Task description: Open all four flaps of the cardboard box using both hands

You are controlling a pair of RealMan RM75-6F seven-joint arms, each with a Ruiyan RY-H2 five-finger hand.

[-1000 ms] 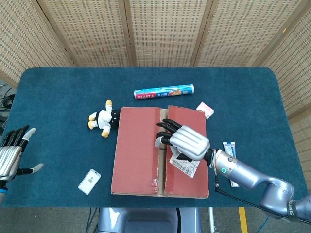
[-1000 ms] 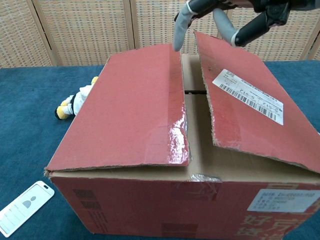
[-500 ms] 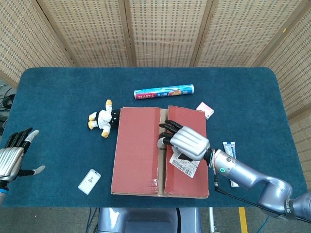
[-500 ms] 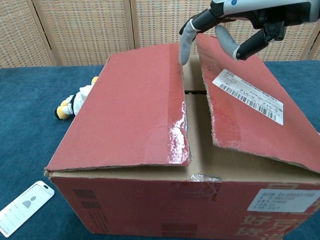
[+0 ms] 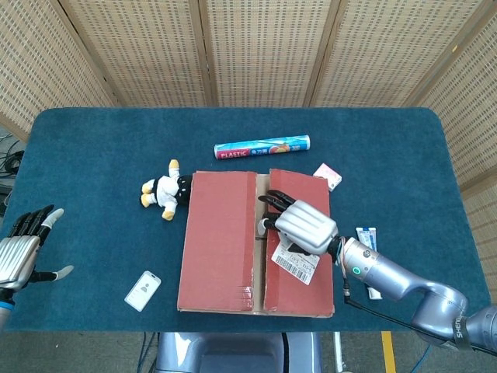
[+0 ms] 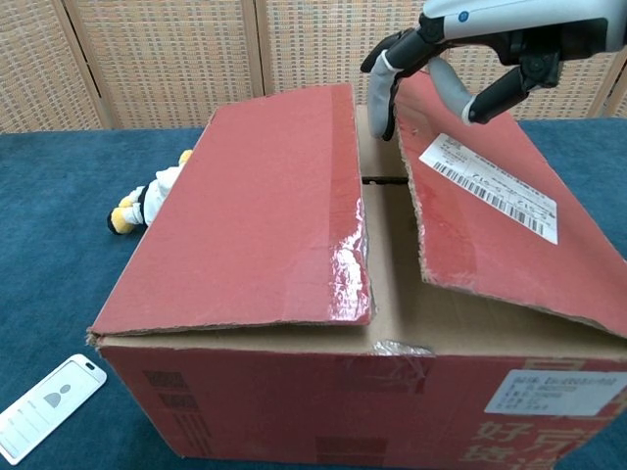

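Observation:
The cardboard box (image 5: 256, 303) (image 6: 362, 401) stands at the table's front middle, with its two red top flaps nearly down. The left flap (image 5: 220, 237) (image 6: 265, 206) lies untouched. My right hand (image 5: 301, 224) (image 6: 446, 44) is at the inner edge of the right flap (image 5: 303, 284) (image 6: 490, 225). Its fingers (image 6: 382, 88) hook down into the gap between the flaps and its thumb (image 6: 456, 88) lies on the flap's top, so it grips that edge. My left hand (image 5: 19, 252) hovers with fingers spread at the table's far left, holding nothing. The inner flaps are mostly hidden.
A plush toy (image 5: 165, 190) (image 6: 147, 201) lies against the box's left side. A plastic-wrap roll (image 5: 262, 147) lies behind the box. A white card (image 5: 143, 290) (image 6: 44, 406) is at front left. A small packet (image 5: 328, 176) and a tube (image 5: 366, 237) are right of the box.
My right hand has slid towards the right and lowered, its fingers curling over the right flap's inner edge into the gap. My left hand has barely shifted.

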